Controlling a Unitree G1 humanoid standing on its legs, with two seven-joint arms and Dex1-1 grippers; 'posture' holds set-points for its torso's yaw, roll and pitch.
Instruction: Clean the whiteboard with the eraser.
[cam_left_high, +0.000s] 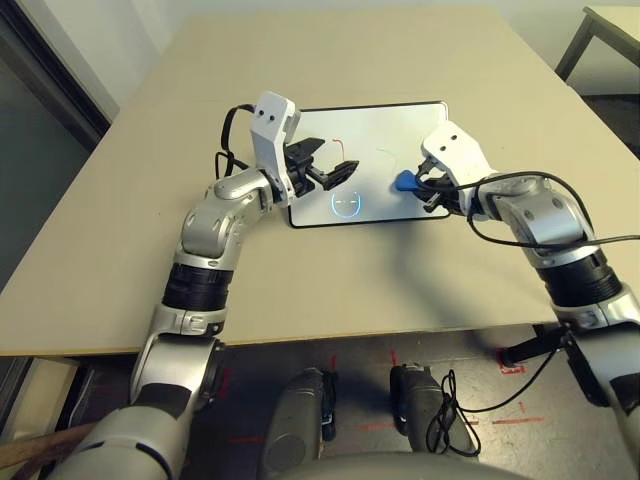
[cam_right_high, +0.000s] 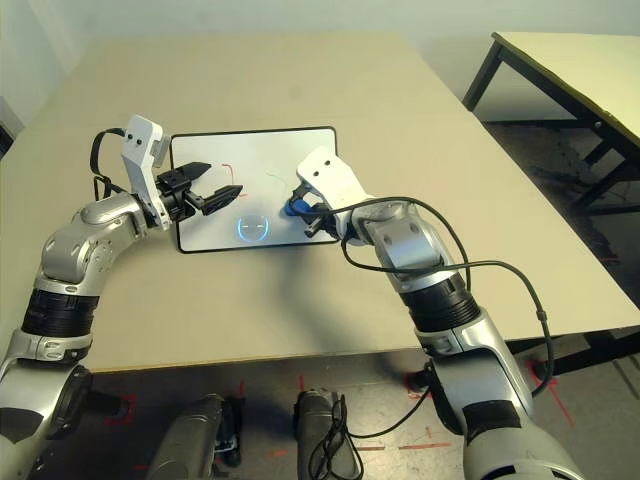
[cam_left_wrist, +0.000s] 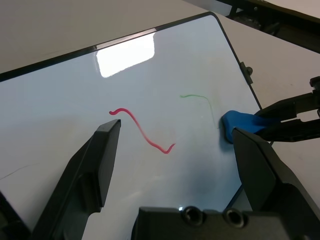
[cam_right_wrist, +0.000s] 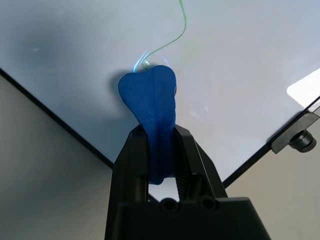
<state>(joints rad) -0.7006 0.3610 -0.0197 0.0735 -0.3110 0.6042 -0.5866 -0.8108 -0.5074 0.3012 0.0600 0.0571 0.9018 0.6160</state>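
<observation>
Right gripper (cam_right_wrist: 161, 150) is clamped on the eraser (cam_right_wrist: 152, 105), whose tip presses the whiteboard (cam_left_high: 395, 125) at the green line's (cam_left_wrist: 200, 100) end. Left gripper (cam_left_wrist: 175, 160) hovers spread over the red squiggle (cam_left_wrist: 145, 132).

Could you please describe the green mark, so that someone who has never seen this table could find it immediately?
On the beige table lies a black-framed whiteboard. On its white surface, beside the blue eraser pinched in the right gripper, runs a thin green line. The other scribble, the red squiggle, is thicker and nearer the left gripper.
</observation>
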